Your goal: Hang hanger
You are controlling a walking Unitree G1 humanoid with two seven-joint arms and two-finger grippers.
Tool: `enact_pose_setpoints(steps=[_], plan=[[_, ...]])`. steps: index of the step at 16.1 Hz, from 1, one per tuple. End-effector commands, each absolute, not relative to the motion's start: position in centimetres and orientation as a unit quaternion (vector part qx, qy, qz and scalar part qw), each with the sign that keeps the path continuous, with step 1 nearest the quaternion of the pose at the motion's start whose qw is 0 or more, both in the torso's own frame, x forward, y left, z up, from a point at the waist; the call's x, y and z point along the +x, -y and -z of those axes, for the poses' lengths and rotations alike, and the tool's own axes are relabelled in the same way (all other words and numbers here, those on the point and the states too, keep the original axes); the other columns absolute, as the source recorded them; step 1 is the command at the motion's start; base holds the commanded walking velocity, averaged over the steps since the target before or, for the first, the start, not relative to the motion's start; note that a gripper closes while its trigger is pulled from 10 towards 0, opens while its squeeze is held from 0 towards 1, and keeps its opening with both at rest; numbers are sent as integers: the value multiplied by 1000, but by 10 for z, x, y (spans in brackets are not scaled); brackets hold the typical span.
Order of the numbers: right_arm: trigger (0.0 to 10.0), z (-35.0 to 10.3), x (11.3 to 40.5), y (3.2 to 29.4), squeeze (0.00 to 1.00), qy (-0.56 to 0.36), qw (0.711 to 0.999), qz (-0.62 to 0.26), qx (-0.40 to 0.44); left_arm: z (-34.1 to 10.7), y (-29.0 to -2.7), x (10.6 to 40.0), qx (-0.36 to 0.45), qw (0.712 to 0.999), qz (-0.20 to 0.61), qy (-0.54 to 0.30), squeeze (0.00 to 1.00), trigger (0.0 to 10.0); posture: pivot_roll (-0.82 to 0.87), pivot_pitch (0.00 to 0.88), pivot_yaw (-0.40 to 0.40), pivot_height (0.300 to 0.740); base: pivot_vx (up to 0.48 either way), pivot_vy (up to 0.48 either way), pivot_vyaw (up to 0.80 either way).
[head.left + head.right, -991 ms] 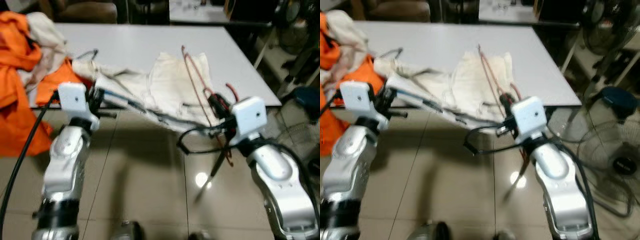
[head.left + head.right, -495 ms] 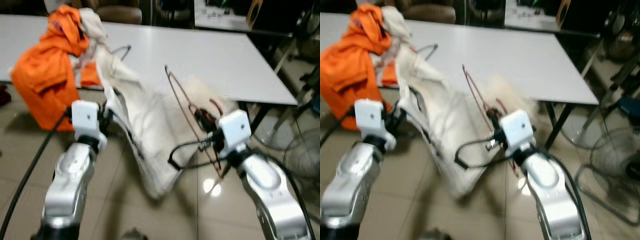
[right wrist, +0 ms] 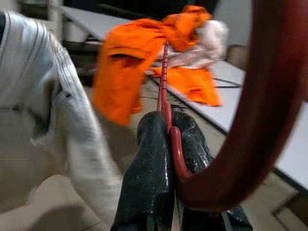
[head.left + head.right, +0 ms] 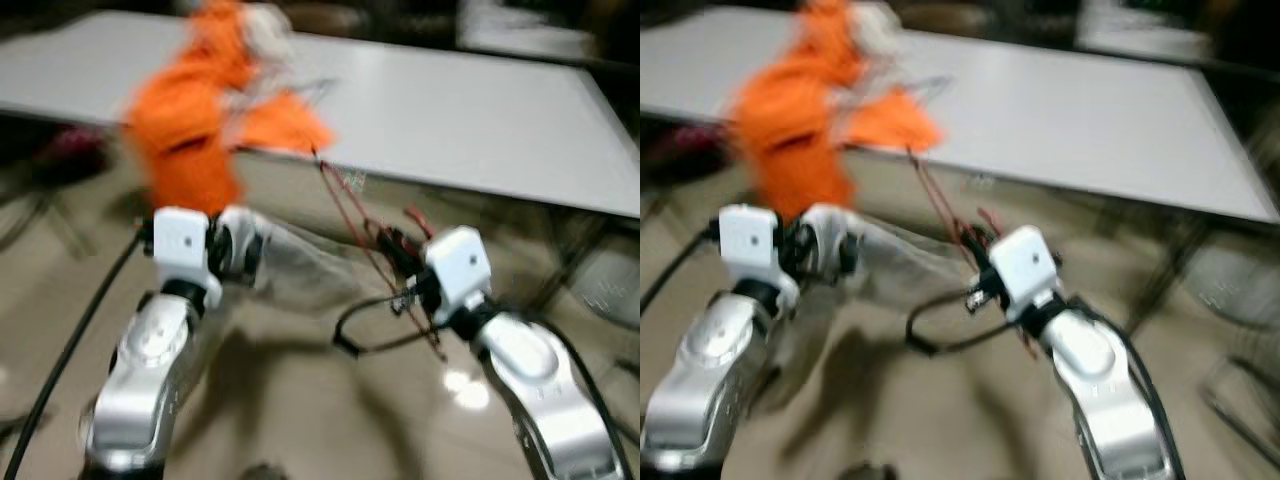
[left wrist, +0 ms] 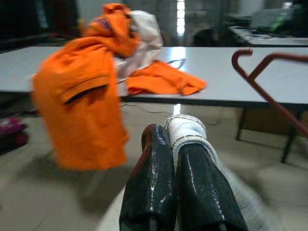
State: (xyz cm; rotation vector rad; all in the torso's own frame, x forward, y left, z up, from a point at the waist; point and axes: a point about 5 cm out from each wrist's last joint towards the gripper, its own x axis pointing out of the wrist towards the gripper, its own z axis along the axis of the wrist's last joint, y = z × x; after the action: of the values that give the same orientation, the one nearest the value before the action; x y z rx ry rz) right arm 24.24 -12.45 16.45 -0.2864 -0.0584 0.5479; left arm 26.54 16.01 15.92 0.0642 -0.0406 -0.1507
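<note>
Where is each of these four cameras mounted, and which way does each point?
Eye views: on the head, looking down at both silver arms, the white table and floor.
Left wrist view: along the left gripper, shut on a white garment.
Right wrist view: along the right gripper, shut on the red hanger.
All share the orange clothes.

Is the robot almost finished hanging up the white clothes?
Not yet. Picking up looks done: the left pincer pinches the white garment, the right pincer pinches the red hanger, and both are off the table. The garment hangs beside the hanger, not on it. No rail is visible.
</note>
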Motion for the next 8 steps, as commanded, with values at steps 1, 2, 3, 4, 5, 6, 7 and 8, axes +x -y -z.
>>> enact_pose_setpoints(steps=[1, 2, 3, 4, 5, 6, 7, 8], plan=[[10000, -163, 240, 123, 0, 26, 949, -282, -138, -167, -158, 262, 35, 996, 79, 36, 0, 10000, -27, 28, -15, 740, -259, 0, 800], [10000, -163, 240, 123, 0, 26, 949, -282, -138, -167, -158, 262, 35, 996, 78, 35, 0, 10000, -27, 28, -15, 740, -259, 0, 800], [10000, -160, 241, 125, 0, 20, 948, -283, -142, -166, -158, 260, 35, 996, 76, 32, 0, 10000, -24, 28, -18, 740, -281, 0, 800], [10000, -157, 242, 126, 0, 12, 949, -279, -147, -166, -158, 260, 36, 996, 77, 30, 0, 10000, -23, 26, -19, 740, -296, 0, 800], [10000, -154, 243, 129, 0, -2, 954, -266, -137, -166, -158, 260, 36, 996, 78, 30, 0, 10000, -22, 28, -19, 740, -300, 0, 0], [10000, -148, 246, 134, 0, -25, 961, -240, -134, -166, -157, 260, 36, 996, 80, 28, 0, 10000, -21, 27, -18, 740, -304, 0, 0], [10000, -143, 246, 139, 0, -34, 963, -222, -149, -167, -156, 262, 40, 995, 86, 27, 0, 10000, -21, 27, -18, 740, -311, 0, 0], [10000, -143, 246, 140, 0, -35, 964, -217, -149, -167, -156, 262, 41, 995, 88, 26, 0, 10000, -21, 27, -18, 740, -311, 0, 0]])
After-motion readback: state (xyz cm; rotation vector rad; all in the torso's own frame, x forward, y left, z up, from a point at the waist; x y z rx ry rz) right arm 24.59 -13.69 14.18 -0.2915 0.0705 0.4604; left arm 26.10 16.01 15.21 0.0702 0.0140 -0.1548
